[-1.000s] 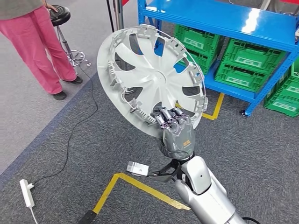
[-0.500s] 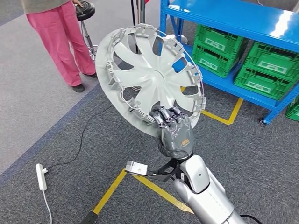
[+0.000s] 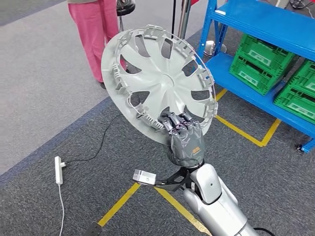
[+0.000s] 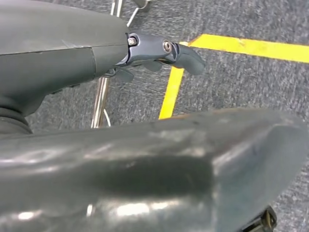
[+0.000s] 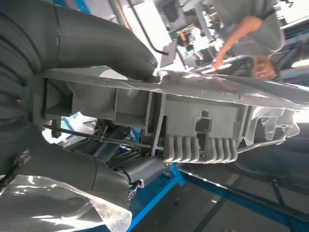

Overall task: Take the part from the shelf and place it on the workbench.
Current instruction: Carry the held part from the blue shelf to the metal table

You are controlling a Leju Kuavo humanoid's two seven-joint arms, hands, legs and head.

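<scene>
The part is a large silver-grey wheel cover [image 3: 159,81], held tilted in the air with its ribbed inner side toward me. My right hand [image 3: 185,142] grips its lower rim, dark fingers curled over the edge. Up close in the right wrist view, the cover's rim and clips [image 5: 204,96] run between the thumb [image 5: 102,43] and the fingers below. My left hand [image 4: 146,164] hangs over the carpet with a dark finger [image 4: 182,53] stretched out and nothing in it.
A blue shelf [image 3: 267,24] with green crates [image 3: 267,64] stands at the right. A person in pink trousers [image 3: 98,29] stands beyond the cover by a black stool [image 3: 124,7]. Yellow floor tape [image 3: 245,132] and a white power strip [image 3: 58,169] lie on the grey carpet.
The whole picture has shifted: shelf, person and power strip slide right, so the camera has turned left. The wheel cover stays in the same grip in my right hand.
</scene>
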